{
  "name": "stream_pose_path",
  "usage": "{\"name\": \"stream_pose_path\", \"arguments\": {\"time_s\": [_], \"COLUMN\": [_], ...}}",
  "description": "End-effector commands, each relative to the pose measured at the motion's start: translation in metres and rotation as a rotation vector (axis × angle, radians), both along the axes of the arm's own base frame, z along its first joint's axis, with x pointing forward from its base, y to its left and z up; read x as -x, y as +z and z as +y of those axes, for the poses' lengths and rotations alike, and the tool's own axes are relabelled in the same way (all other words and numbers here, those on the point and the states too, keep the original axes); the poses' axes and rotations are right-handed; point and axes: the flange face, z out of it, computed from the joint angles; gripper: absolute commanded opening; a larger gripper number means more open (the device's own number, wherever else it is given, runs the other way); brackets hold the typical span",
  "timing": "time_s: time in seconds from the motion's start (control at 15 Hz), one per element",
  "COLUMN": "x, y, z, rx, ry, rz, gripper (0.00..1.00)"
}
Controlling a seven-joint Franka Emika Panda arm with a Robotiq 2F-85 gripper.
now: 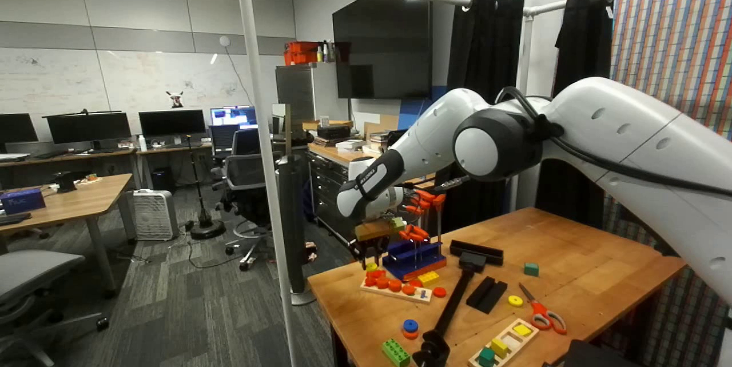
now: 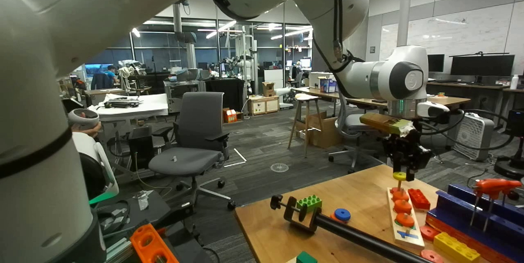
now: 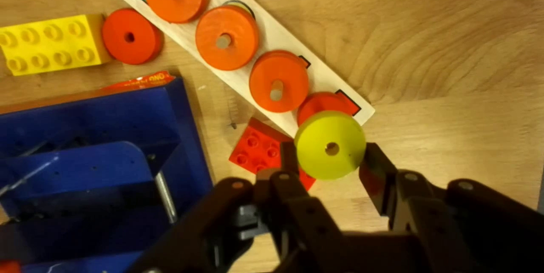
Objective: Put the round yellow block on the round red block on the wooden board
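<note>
Pinched between the two fingertips of my gripper (image 3: 331,154) is the round yellow block (image 3: 323,162), flat, with its hole facing the camera in the wrist view. Beneath it, partly covered, the round red block (image 3: 321,102) lies at the end of the wooden board (image 3: 327,81). An exterior view has the yellow block (image 2: 400,176) level above the board's end peg (image 2: 399,185), whose top meets its underside; whether the peg enters the hole I cannot tell. More orange-red round blocks (image 3: 227,54) sit on the board's other pegs.
A red toy brick (image 3: 255,147) lies close beside the board, under a finger. Nearby are a blue tool rack (image 3: 178,107), a yellow brick (image 3: 51,43) and a loose red disc (image 3: 129,45). A black clamp bar (image 1: 454,304) crosses the table; scissors (image 1: 543,315) lie farther off.
</note>
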Motion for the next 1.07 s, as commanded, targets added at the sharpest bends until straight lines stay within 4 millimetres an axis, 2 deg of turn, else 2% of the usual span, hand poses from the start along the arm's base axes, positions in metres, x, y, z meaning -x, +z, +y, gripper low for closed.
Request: {"name": "stream_pose_path", "arguments": {"time_s": [0.0,1.0], "x": [-0.0061,-0.0141], "y": [-0.0056,-0.0084], "z": [-0.0058,-0.0043], "rx": [-0.019,-0.028], "ry": [0.012,0.029], "rz": [0.007,0.020], "gripper": [0.21,0.21]}}
